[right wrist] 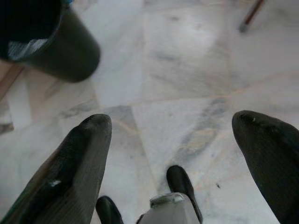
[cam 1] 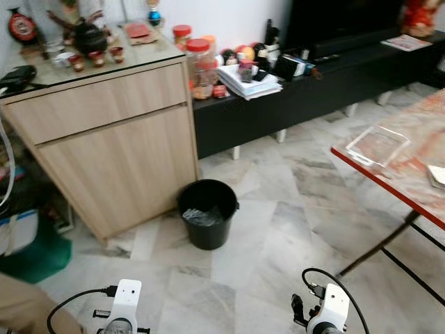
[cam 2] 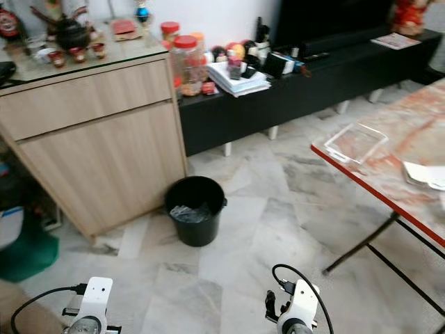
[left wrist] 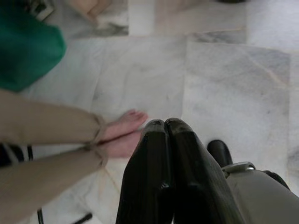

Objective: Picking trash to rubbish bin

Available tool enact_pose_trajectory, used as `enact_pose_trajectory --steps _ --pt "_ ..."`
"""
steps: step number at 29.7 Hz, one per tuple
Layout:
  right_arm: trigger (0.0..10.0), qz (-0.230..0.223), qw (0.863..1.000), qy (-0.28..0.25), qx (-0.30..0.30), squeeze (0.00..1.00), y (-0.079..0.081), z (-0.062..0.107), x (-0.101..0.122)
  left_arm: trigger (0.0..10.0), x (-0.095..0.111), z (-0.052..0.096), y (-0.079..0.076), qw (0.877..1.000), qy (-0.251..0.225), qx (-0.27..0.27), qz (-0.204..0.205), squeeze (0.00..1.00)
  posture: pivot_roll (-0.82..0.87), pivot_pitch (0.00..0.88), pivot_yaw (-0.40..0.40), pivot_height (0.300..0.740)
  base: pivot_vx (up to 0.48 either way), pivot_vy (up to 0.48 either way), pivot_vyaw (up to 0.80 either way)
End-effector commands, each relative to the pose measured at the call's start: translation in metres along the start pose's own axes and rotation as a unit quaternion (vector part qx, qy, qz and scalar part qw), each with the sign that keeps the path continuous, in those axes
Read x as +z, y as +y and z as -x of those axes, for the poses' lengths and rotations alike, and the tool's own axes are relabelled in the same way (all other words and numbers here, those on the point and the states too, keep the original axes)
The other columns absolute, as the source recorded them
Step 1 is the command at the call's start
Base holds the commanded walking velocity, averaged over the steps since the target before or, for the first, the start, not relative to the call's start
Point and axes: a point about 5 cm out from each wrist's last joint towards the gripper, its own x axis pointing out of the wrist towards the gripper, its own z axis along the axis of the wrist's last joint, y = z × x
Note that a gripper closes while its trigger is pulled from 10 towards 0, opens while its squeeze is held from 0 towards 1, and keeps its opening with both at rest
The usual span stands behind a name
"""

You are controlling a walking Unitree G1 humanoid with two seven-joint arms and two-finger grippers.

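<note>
Floor (cam 1: 278, 229) of pale marble tile spreads between everything here. On the robot's left stands a wooden cabinet (cam 1: 111, 139), behind it and to the right runs a long black TV bench (cam 1: 327, 83) piled with jars and papers, and on the right a desk (cam 1: 410, 167) with a reddish marbled top juts in.

The rubbish bin (cam 1: 207, 212), black and round, stands on the floor just beside the cabinet's right corner, ahead of the robot and roughly between the two arms. Something crumpled and shiny already lies in its bottom. On the desk's near-left corner rests a clear plastic tray (cam 1: 377, 145), lying flat with its long side running along the desk edge; a pale scrap (cam 1: 437, 175) lies further right. These look like the likeliest trash, though I cannot be sure.

Both arms hang low. The right gripper (right wrist: 173, 154) points down at bare tile, its fingers spread wide with nothing between them. The left gripper (left wrist: 166, 128) has its fingers pressed together, holding nothing; near it are a person's bare feet (left wrist: 122, 133) and tan trouser legs.

The tray lies forward and well to the right, so the right arm is the nearer one, and its fingers are already parted. It would have to rise to desk height and reach right, away from the bin.
</note>
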Motion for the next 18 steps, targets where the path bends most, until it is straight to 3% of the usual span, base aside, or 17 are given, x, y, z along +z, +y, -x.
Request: enact_pose_trajectory --steps 1,18 --pt "10.0 -0.007 1.000 0.003 -0.004 0.00 0.0013 0.0005 -0.0028 10.0 0.0053 -0.0020 0.0086 1.000 -0.005 0.005 0.000 0.00 -0.06 0.000 0.037 0.740 0.000 0.000 -0.80" --pt "10.0 -0.001 1.000 0.003 0.001 0.00 0.0089 -0.0022 0.0018 10.0 0.0053 -0.0024 0.0173 1.000 -0.004 0.022 0.015 0.00 -0.05 0.000 0.037 0.740 0.000 0.000 -0.80"
